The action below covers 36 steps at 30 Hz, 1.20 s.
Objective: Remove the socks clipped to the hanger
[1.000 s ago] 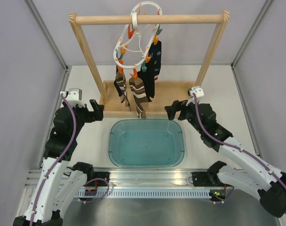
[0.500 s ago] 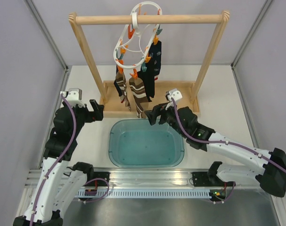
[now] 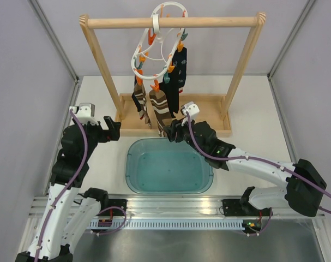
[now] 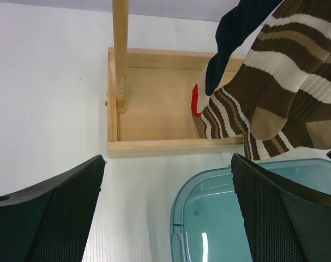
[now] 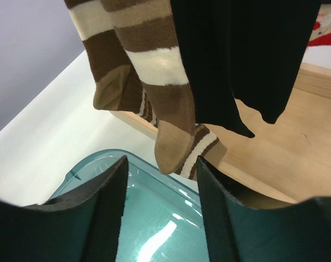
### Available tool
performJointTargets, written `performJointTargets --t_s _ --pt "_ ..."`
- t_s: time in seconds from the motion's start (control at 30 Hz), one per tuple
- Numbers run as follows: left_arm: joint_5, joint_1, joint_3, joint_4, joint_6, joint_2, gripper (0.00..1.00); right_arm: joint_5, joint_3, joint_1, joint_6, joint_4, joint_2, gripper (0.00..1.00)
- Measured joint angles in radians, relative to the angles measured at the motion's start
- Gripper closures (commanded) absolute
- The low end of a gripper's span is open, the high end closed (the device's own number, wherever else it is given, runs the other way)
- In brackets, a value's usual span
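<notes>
Your left claw (image 4: pixel 168 158), rough and black, gapes wide. Your right claw (image 5: pixel 161 161), jaws apart, flanks a striped knit toe of the socks (image 5: pixel 154 65). The glossy, rounded teal tub (image 3: pixel 132 180) sits at frame centre. The socks hang above it, pegged to the white plastic hanger (image 3: pixel 156 26) at top centre.

Both wrist views: socks (image 5: pixel 154 65) cut off at top edge, teal tub (image 4: pixel 220 218) cut off at bottom edge. Top view: socks overlap, can't count them. Pegs (image 3: pixel 156 85) on hanger (image 3: pixel 160 46) too small to see how they bite. Right gripper (image 3: pixel 168 132) tips hard to tell, dark, right by a sock toe.
</notes>
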<state>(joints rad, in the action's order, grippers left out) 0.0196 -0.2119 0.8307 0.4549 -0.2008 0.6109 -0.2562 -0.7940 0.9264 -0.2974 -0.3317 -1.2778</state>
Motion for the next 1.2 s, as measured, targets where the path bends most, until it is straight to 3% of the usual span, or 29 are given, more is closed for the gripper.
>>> performJointTargets --t_s 0.83,0.97,1.07,1.1,1.13,1.2 --pt "-0.031 0.0 0.0 -0.001 0.0 -0.014 0.0 0.024 -0.049 0.024 0.003 -0.072 -0.114 0.59" --pt "-0.037 0.0 0.0 -0.001 0.0 -0.015 0.0 0.013 -0.063 0.024 0.006 -0.09 -0.132 0.66" --pt "-0.058 0.0 0.0 -0.003 0.0 -0.018 0.0 0.005 -0.063 0.025 0.008 -0.11 -0.145 0.78" --pt "-0.065 0.0 0.0 -0.006 0.0 -0.018 0.0 0.002 -0.063 0.025 0.009 -0.114 -0.149 0.9" --pt "-0.072 0.0 0.0 -0.009 0.0 -0.017 0.0 -0.005 -0.063 0.025 0.01 -0.118 -0.151 0.96" --pt "-0.08 0.0 -0.001 -0.012 0.0 -0.014 0.0 -0.016 -0.064 0.025 0.008 -0.124 -0.155 0.99"
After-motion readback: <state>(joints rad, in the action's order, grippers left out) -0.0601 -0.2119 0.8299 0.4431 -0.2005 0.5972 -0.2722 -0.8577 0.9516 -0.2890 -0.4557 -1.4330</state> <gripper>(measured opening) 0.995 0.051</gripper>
